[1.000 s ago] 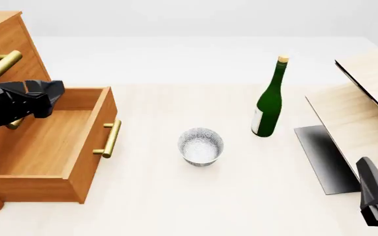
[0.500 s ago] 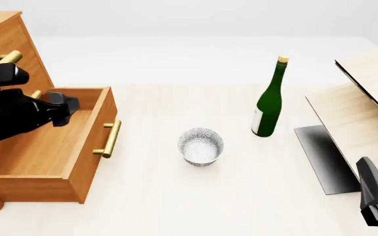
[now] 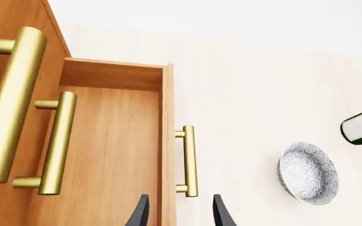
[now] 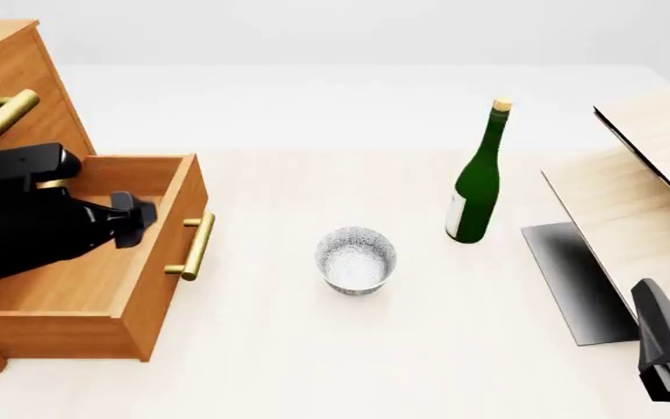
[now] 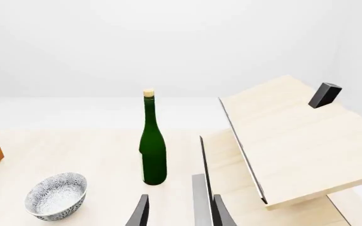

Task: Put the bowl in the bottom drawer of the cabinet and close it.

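Observation:
The speckled white-grey bowl stands upright on the table, right of the cabinet. The bottom drawer is pulled out, and its inside holds nothing. Its brass handle faces the bowl. My left gripper hovers open over the drawer, just behind its front panel. In the left wrist view its fingers straddle the front panel near the handle, with the bowl off to one side. My right gripper rests open at the near right, far from the bowl.
A green wine bottle stands upright behind and to the right of the bowl. Slanted pale wood boards on a dark base fill the right side. A small black block sits on the upper board. Two upper drawer handles jut out above the open drawer.
My left gripper has moved right and lower over the open drawer, toward its front panel. The bowl, the bottle and my right arm have not moved.

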